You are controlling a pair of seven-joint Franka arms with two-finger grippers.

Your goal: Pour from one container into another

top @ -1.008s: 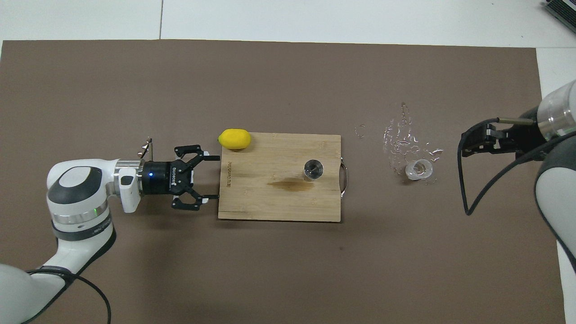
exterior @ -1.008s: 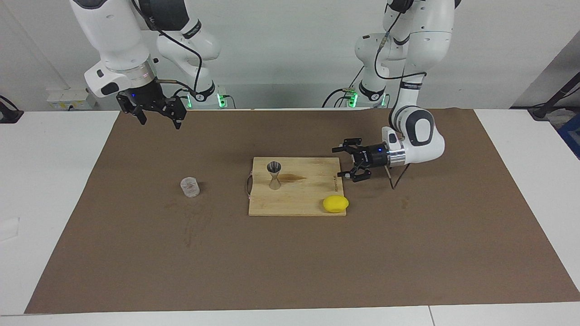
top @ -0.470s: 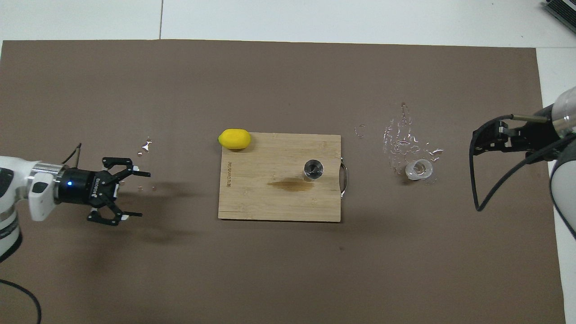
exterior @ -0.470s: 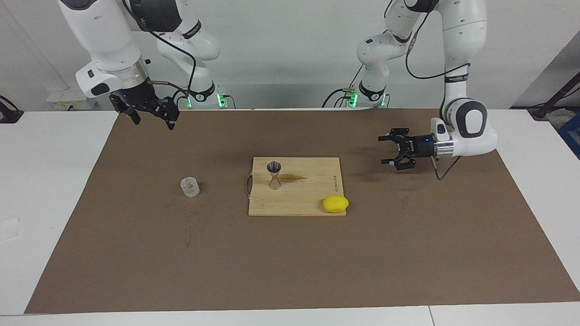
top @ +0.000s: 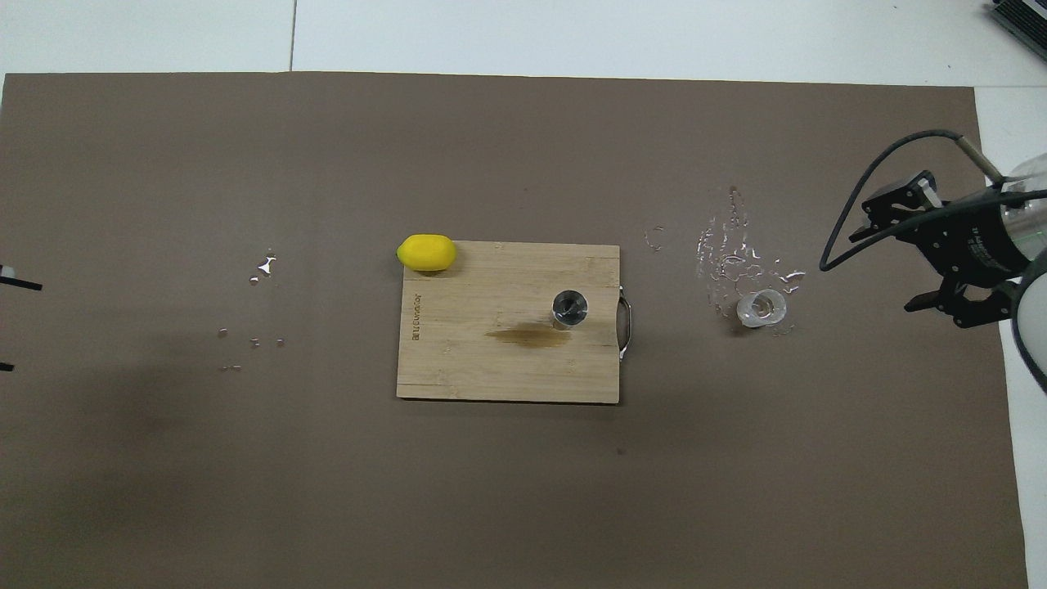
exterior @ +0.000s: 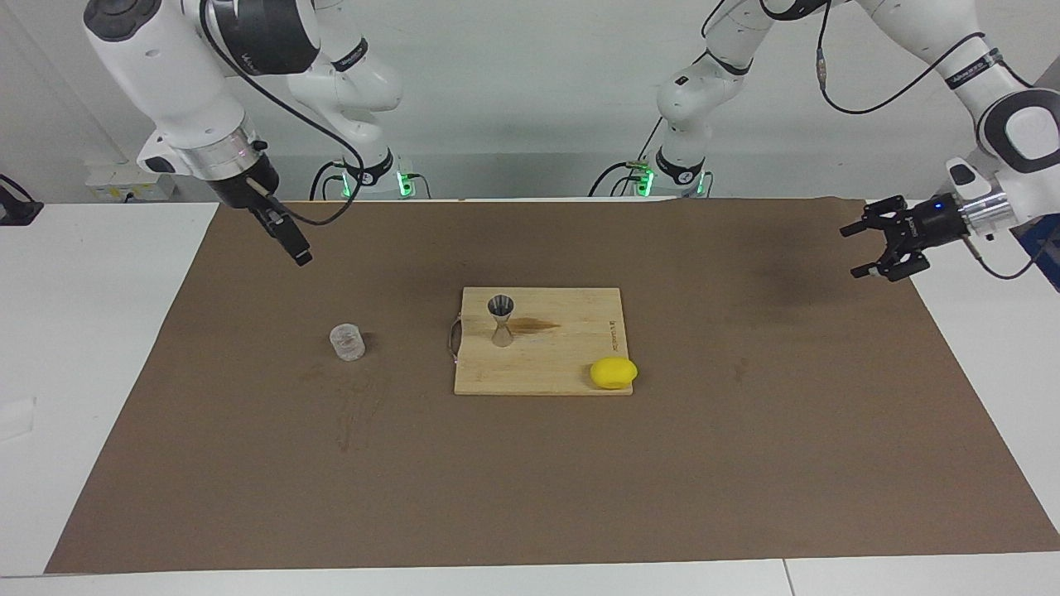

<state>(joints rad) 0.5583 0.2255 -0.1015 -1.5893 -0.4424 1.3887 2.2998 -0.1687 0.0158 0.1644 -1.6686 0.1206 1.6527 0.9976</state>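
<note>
The small clear cup (exterior: pixel 347 342) stands upright on the brown mat toward the right arm's end; it also shows in the overhead view (top: pixel 761 308). The silvery hourglass jigger (exterior: pixel 500 319) stands upright on the wooden cutting board (exterior: pixel 563 368), near the board's handle, also in the overhead view (top: pixel 569 307). My right gripper (exterior: pixel 296 248) hangs in the air over the mat, apart from the cup, open and empty (top: pixel 883 270). My left gripper (exterior: pixel 851 251) is open and empty, raised over the mat's edge at the left arm's end; only its fingertips (top: pixel 33 285) show overhead.
A yellow lemon (exterior: pixel 614 372) lies at the board's corner farther from the robots (top: pixel 426 252). A wet stain (top: pixel 527 334) marks the board beside the jigger. Water drops (top: pixel 728 245) lie on the mat around the cup, and a few more (top: pixel 262 266) toward the left arm's end.
My left gripper has drawn back from the board's edge to the left arm's end of the mat and risen. My right gripper has turned. Cup, jigger and lemon have not moved.
</note>
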